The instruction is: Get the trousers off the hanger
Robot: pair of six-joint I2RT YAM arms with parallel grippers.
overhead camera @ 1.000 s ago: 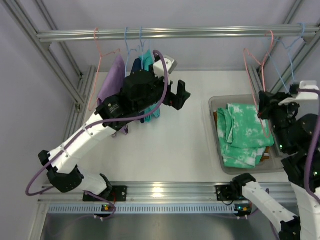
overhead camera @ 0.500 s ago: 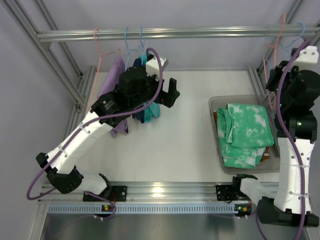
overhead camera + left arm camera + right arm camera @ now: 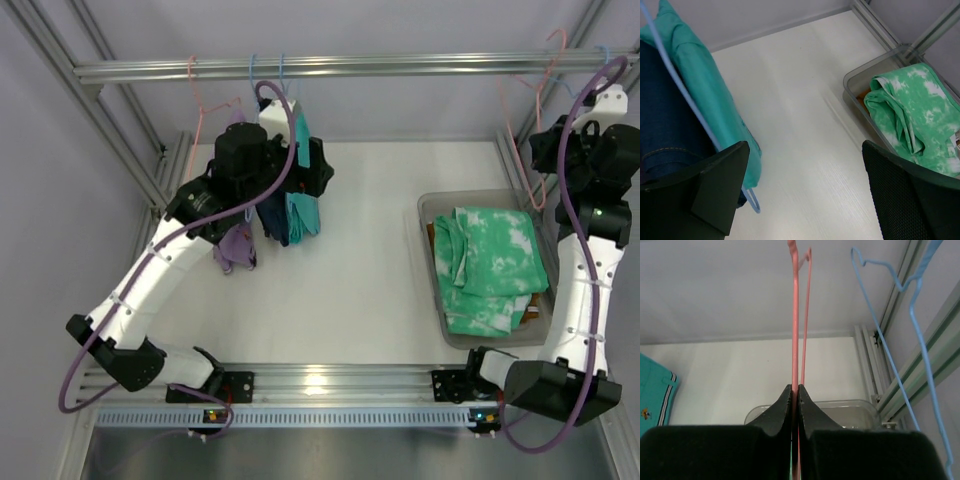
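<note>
A pair of mint-green trousers mottled with white [image 3: 490,265] lies loosely folded in a clear plastic bin [image 3: 428,203]. It fills most of the bin and sits on top of the pile. Beneath it, a strip of the rust-orange trousers [image 3: 867,96] shows at the bin's edge. Neither pair is on a hanger.

Above the bin's far right corner, the right gripper [image 3: 795,395] is raised, its two fingers pinched tight on the wire of a bare pink hanger [image 3: 795,315]. No cloth hangs from it. Just to the right, an empty blue hanger [image 3: 879,330] hangs beside the frame post. Both are close to the metal rail [image 3: 400,66] that runs across behind the bin.

Well to the left of the bin, the left gripper [image 3: 804,145] is spread wide and holds nothing. One finger is just beside a teal pair [image 3: 705,85], which hangs with a dark blue garment [image 3: 665,115] on a blue wire hanger. A lilac pair [image 3: 235,240] hangs further from the bin.

Judging by this, the removal itself looks finished, since both pairs are off their hangers and in the bin. What appears to be left is hooking the pink hanger onto the rail and letting it go. Whether the left arm has a further job cannot be told.
</note>
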